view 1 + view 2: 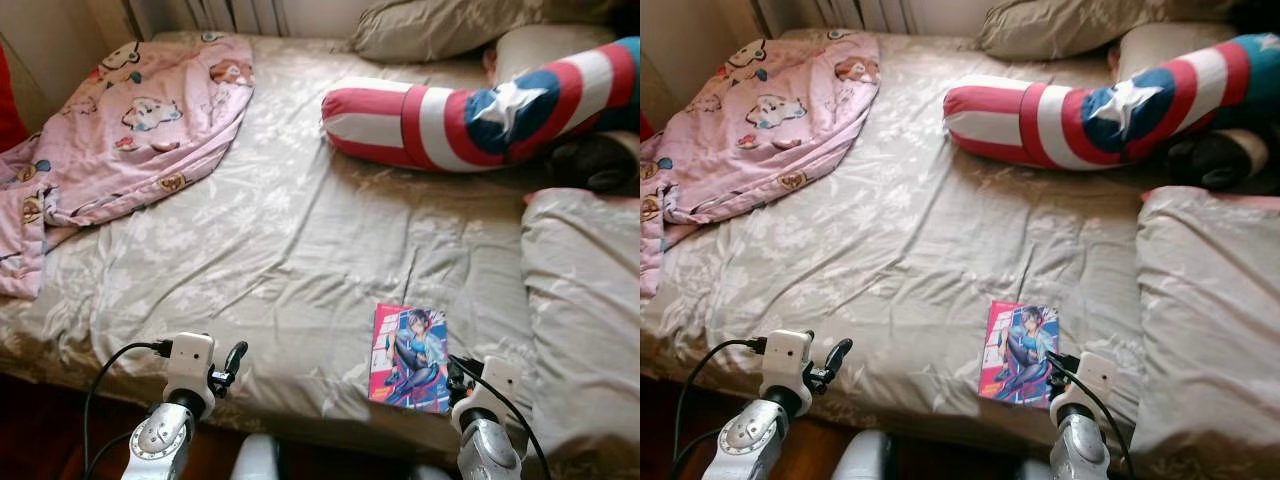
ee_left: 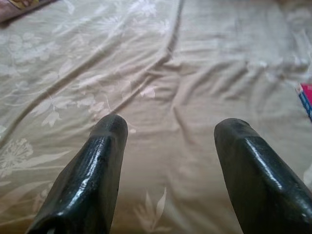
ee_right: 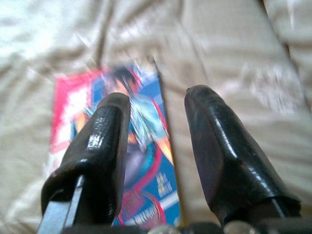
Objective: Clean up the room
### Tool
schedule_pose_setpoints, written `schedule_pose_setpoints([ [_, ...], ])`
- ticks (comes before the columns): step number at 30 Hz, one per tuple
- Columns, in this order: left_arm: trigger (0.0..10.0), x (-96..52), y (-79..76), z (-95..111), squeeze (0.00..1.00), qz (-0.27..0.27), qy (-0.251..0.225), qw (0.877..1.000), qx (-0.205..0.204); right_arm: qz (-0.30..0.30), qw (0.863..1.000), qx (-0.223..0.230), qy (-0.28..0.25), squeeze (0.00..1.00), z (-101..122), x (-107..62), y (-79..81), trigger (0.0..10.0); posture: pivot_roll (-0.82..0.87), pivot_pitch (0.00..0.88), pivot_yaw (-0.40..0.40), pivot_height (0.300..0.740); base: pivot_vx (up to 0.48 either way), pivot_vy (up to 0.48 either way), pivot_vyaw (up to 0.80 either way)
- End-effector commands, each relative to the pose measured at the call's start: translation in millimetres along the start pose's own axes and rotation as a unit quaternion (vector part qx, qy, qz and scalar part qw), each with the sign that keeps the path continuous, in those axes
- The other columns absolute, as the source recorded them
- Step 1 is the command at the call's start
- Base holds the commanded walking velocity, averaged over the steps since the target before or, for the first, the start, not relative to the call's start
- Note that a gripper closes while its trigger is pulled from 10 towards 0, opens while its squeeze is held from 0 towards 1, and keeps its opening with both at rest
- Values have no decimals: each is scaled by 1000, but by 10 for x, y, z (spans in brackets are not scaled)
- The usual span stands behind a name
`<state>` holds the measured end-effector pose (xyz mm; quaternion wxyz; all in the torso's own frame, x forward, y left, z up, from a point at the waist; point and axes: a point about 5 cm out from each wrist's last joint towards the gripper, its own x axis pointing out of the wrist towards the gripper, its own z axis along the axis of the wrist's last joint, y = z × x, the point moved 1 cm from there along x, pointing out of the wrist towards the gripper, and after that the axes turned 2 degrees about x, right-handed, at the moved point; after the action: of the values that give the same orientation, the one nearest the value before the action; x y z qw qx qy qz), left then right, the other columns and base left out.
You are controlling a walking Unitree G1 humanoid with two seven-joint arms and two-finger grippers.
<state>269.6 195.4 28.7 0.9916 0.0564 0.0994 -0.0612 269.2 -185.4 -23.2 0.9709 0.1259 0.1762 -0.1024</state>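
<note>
The book (image 1: pixel 409 357) lies flat near the bed's (image 1: pixel 280 240) near edge. Thin, light, slick-covered: take its right edge. Right gripper (image 3: pixel 158 105) hovers there, fingers parted, empty; left gripper (image 2: pixel 168 129) wide open.

- Book (image 1: pixel 409 358): flat on the bed (image 1: pixel 290 230), near its front edge, under the right gripper (image 3: pixel 158 105); one finger (image 3: pixel 105 146) over the cover, the other beyond the book's edge.
- Left gripper (image 2: pixel 168 131): over bare sheet, book off to its right.
- Blanket (image 1: pixel 120 130): far left of both grippers.
- Bolster pillow (image 1: pixel 480 110): well beyond the right fingertips.
- Pillow (image 1: pixel 580 300): right of the book.
</note>
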Motion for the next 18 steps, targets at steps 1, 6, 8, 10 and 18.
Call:
schedule_pose_setpoints([
  [1,10000,3,14,-92,0,17,15,1000,-13,29,999,-21,-10,0,40,6,25,10000,73,22,-18,661,0,0,0],
  [6,10000,63,-3,-188,0,35,35,998,-36,38,998,-46,4,0,27,7,-32,10000,61,0,-30,675,0,0,0],
  [8,10000,73,-7,-246,0,37,49,997,-39,31,998,-46,20,0,-8,1,-80,10000,57,0,-28,685,0,0,0],
  [10,10000,66,-8,-374,0,39,83,995,-46,23,997,-50,48,0,-91,-26,-138,10000,61,0,-29,700,0,0,0],
  [18,10000,-12,-50,-655,0,42,164,983,-67,21,989,-64,128,0,-391,-159,-176,10000,73,0,-33,740,0,0,0],
])
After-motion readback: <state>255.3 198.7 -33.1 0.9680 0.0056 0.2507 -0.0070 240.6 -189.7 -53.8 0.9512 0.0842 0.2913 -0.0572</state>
